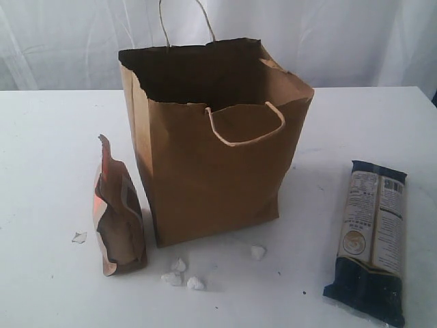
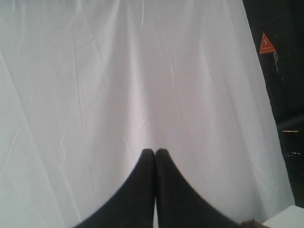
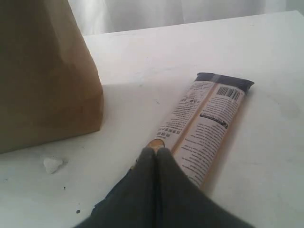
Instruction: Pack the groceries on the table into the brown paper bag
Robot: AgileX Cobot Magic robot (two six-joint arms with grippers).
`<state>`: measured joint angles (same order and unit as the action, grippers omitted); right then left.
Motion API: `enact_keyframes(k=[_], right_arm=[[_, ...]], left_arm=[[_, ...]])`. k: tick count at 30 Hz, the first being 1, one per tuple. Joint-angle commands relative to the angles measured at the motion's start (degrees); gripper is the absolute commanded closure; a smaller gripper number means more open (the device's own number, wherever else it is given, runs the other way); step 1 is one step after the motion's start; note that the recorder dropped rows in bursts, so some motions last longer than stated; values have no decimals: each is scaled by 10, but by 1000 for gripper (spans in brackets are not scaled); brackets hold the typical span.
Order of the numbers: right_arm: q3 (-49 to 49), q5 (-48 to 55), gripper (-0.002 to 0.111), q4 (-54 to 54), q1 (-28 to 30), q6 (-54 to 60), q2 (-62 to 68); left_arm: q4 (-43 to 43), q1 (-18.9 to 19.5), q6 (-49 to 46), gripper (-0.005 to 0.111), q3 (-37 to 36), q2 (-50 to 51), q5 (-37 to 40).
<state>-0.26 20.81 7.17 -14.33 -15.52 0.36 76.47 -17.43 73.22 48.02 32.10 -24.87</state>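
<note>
On the desk point(image 1: 54, 137) the brown paper bag point(image 1: 205, 171) stands open, the long dark noodle packet point(image 1: 372, 239) flat to its right, the brown pouch point(image 1: 119, 225) upright at its left. My right fingers point(image 3: 147, 164), pressed together and empty, are in the air short of the packet; my left fingers point(image 2: 146, 164), also closed, face the curtain point(image 2: 95, 71).

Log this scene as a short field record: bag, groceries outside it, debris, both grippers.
bag: brown paper bag upright on table, top open; contents not visible
left of bag, exterior view: brown pouch, standing
right of bag, exterior view: noodle packet, lying flat
groceries outside bag: two visible
debris: white crumbs on table in front of bag
left gripper: shut, empty, facing white curtain
right gripper: shut, empty, tips in the air, pointing toward noodle packet; no contact
</note>
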Motion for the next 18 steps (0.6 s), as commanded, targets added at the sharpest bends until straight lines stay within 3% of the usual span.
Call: enact_keyframes(k=[1, 4, 7, 9, 13, 18], right_arm=[[3, -7, 108, 1, 3, -2, -4], [3, -7, 108, 1, 3, -2, -4], [3, -7, 108, 1, 3, -2, -4], [3, -7, 108, 1, 3, -2, -4], [3, -7, 108, 1, 3, -2, -4], [3, -7, 108, 1, 3, -2, -4]], left_arm=[[11, 1, 3, 107, 32, 26, -1], [-38, 1, -2, 107, 27, 34, 11], [-296, 1, -111, 107, 1, 39, 73], [-410, 1, -233, 107, -14, 39, 132], [-539, 1, -400, 107, -23, 39, 332], [-634, -11, -427, 107, -23, 39, 535]])
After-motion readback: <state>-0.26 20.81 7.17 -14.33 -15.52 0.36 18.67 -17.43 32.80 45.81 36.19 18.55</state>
